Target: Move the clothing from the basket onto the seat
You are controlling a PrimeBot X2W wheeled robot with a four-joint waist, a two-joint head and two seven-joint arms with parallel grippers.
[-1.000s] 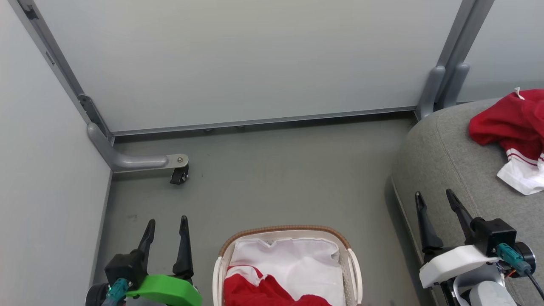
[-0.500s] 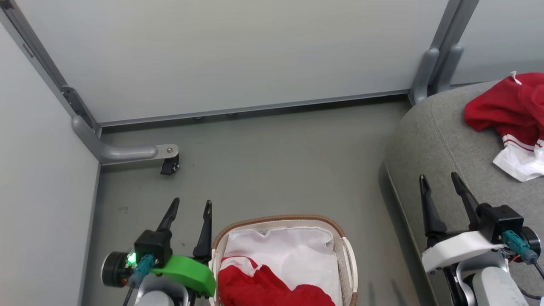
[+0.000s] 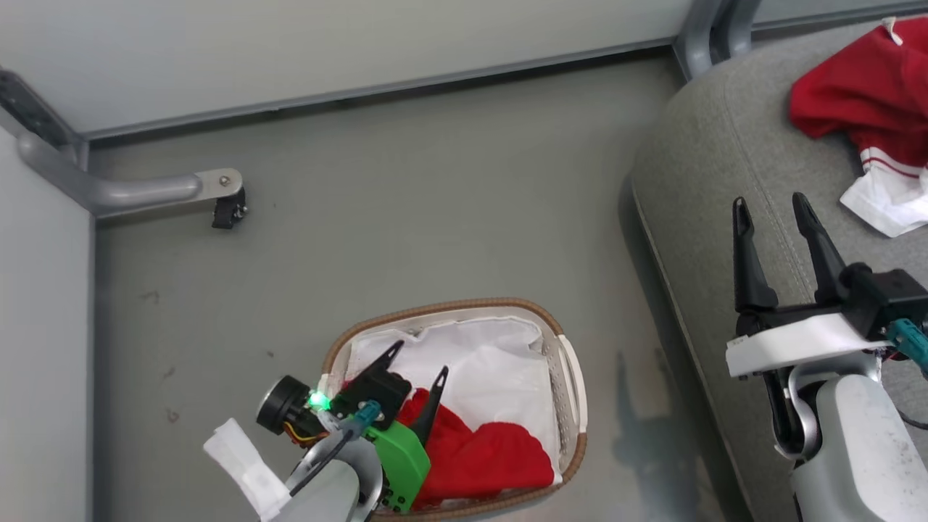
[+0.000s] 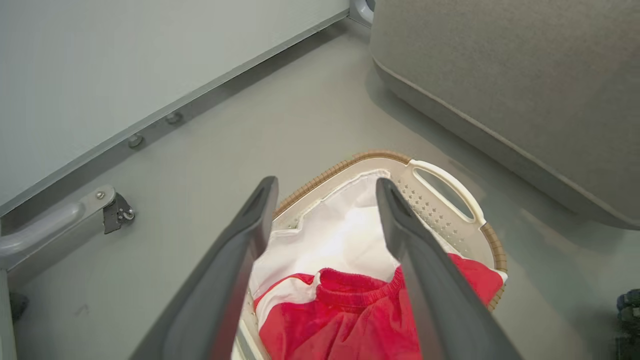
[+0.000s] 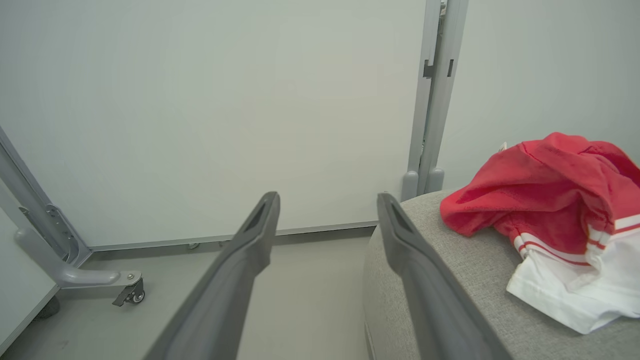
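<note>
"Two pairs counted. Which hand takes the next?"
"The left hand (image 3: 421, 357), fingers apart and empty, hangs over the one basket (image 3: 464, 303). The red shorts (image 3: 486, 460) lie just beneath, near side, waistband across the gap. Second pair (image 3: 848, 94) on the seat (image 3: 710, 145), beyond the right hand (image 3: 769, 200), also apart."

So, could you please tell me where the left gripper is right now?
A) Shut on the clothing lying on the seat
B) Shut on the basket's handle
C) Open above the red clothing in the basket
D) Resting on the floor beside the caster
C: the left gripper has its fingers apart over the clothing inside the basket, gripping nothing.
</note>
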